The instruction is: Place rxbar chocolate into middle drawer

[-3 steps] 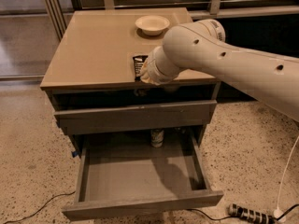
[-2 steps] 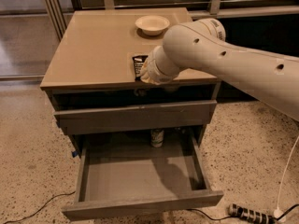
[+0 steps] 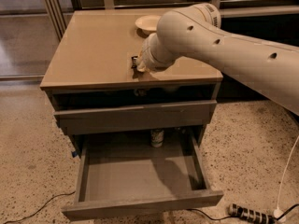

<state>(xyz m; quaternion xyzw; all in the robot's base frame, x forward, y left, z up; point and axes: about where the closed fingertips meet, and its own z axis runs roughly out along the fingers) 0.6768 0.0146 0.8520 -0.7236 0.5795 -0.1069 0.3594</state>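
Progress stood at the pick-up stage, with no transfer yet made. The middle drawer (image 3: 140,174) was pulled out below the table (image 3: 88,55), and its grey floor held no bar. The rxbar chocolate (image 3: 134,62) was held just above the table near the front edge, well apart from the cream bowl (image 3: 147,23) at the rear. The gripper (image 3: 139,66) was down at the bar, mostly hidden behind the wrist; it was clamped on the bar. Judged remaining: carry over the drawer, release.
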